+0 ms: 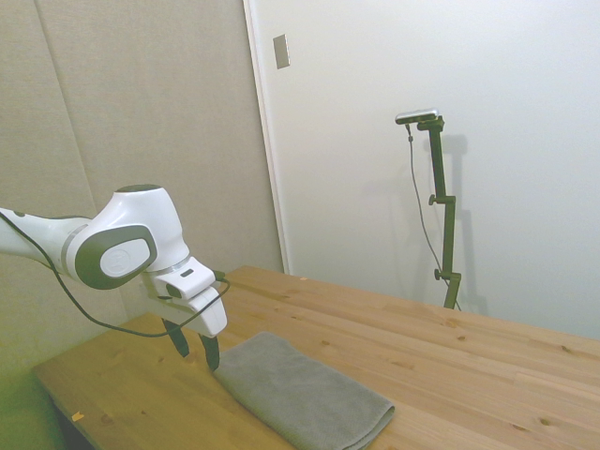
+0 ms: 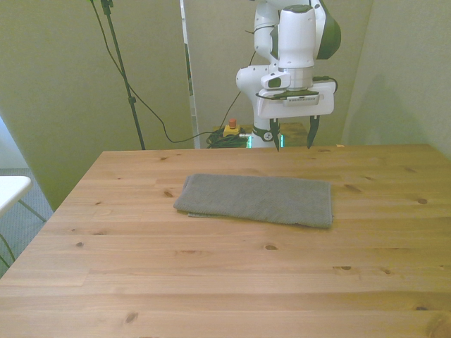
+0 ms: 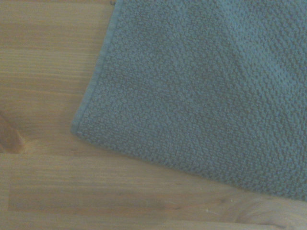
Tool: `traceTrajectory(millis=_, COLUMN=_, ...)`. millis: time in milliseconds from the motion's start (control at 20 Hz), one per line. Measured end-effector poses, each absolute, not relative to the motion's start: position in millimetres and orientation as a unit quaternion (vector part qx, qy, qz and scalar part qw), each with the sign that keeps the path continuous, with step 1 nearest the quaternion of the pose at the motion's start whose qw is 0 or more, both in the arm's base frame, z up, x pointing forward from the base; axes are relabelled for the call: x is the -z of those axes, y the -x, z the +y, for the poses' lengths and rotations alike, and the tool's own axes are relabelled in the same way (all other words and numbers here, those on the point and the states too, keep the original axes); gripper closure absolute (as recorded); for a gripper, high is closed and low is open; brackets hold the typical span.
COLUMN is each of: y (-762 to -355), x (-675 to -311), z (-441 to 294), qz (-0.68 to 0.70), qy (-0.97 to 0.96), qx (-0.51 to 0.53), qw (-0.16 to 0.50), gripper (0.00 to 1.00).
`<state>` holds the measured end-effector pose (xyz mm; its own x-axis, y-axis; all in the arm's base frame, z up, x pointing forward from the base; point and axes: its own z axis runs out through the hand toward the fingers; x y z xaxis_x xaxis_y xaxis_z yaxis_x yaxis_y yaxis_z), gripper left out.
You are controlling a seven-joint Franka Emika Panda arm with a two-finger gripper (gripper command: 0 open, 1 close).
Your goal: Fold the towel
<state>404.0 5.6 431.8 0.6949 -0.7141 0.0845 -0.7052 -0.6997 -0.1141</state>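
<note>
The gray terry towel (image 2: 259, 200) lies flat on the wooden table (image 2: 211, 282) as a long folded strip, also seen in the side view (image 1: 305, 392). My gripper (image 2: 292, 133) hangs open in the air above the table's far side, behind the towel's end at the front view's right, holding nothing. In the side view the gripper (image 1: 194, 346) hovers just beside one end of the towel, its fingertips slightly above the tabletop. The wrist view shows one towel corner (image 3: 201, 91) on the bare wood.
A red-and-yellow button box (image 2: 230, 128) and cables sit by the robot's base beyond the table's far edge. A white object's edge (image 2: 10, 189) shows at the front view's left. A wall and a door stand behind the table in the side view.
</note>
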Motion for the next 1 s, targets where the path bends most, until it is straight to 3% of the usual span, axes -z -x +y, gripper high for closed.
traceTrajectory(millis=250, y=-413, x=-439, z=8, qz=0.399, qy=0.914, qx=0.075, qw=0.021, gripper=0.0)
traceTrajectory(millis=550, y=-455, x=-454, z=40, qz=0.462, qy=0.88, qx=0.103, qw=-0.02, gripper=0.0)
traceTrajectory(millis=1000, y=-528, x=-421, z=79, qz=0.495, qy=0.86, qx=0.068, qw=-0.104, gripper=0.0)
